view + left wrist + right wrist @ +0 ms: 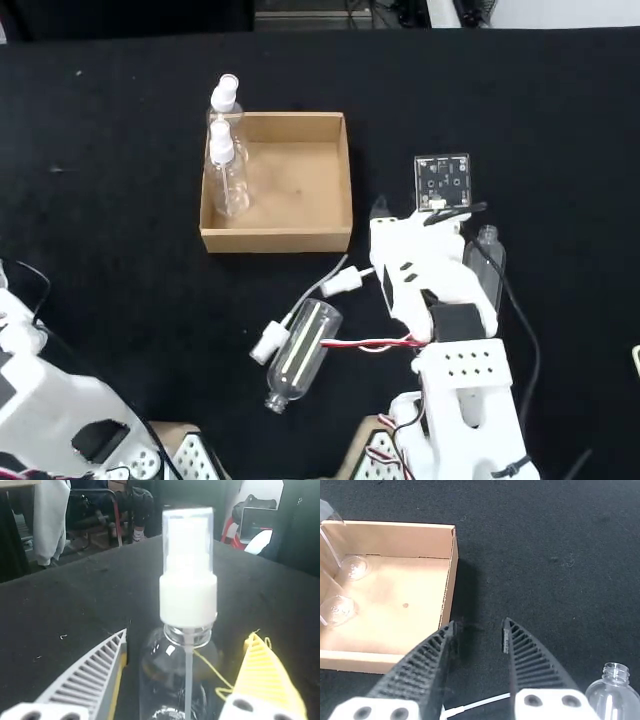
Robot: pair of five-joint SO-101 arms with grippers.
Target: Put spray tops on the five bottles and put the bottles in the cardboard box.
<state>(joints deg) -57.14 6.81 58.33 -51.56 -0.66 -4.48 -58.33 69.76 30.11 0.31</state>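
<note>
Clear plastic with a white spray top (187, 580) on its neck, one bottle (170, 675) sits in the left gripper (188, 632), whose grey and yellow fingers are open around its body. Two capped bottles (228, 180) stand in the cardboard box (275, 240) along its left wall. An uncapped bottle (300, 350) lies toward the near edge of the table (560, 120), with two loose spray tops (343, 282) beside it. Another open bottle (487, 262) lies by the right arm. The right gripper (478, 624) is partly open and holds nothing, just beside the box's near right corner.

Even bright light, soft shadow beside the cardboard box (395, 585)
</note>
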